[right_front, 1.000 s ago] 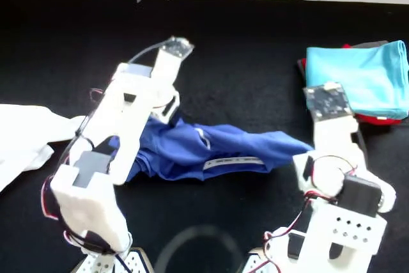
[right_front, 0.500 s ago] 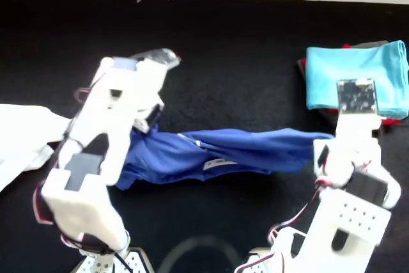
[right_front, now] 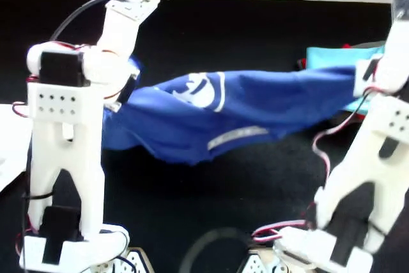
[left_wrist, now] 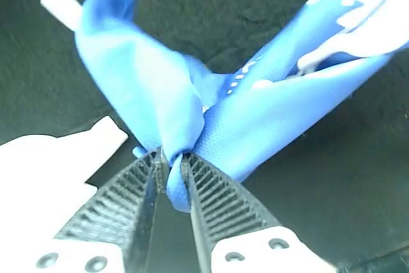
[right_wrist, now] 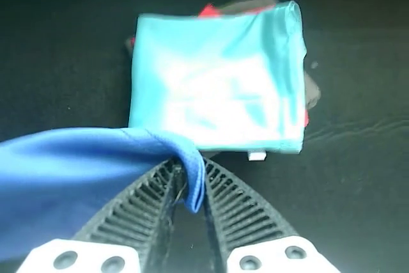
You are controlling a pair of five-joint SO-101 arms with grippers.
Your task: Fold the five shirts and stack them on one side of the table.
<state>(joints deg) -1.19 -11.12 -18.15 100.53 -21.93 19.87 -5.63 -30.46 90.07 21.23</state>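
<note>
The left gripper (left_wrist: 170, 160) is pinched nearly closed on a gathered fold of the blue shirt (right_front: 223, 113), with the cloth bunched between its ribbed fingers (left_wrist: 211, 190) and spreading away from them in two broad folds. The right gripper (right_wrist: 188, 174) is likewise clamped narrow on the opposite end of the same shirt, a rolled edge of blue fabric caught between its jaws. Seen from the high camera, the shirt hangs stretched between the two arms, lifted off the black table (right_front: 255, 23) and sagging somewhat in the middle, with a white emblem and a pale stripe showing on the side that faces the camera. Below the right gripper, in its wrist view, lies a folded turquoise shirt (right_wrist: 217, 81), flat on the table, with a red shirt (right_wrist: 206, 11) and a bit of grey cloth (right_wrist: 255, 1) peeking out from underneath it; in the high view this stack sits at the right side of the table, partly behind the raised blue shirt. At the left edge of the table lies a crumpled white shirt (right_front: 7, 151), near the left arm's base.
</note>
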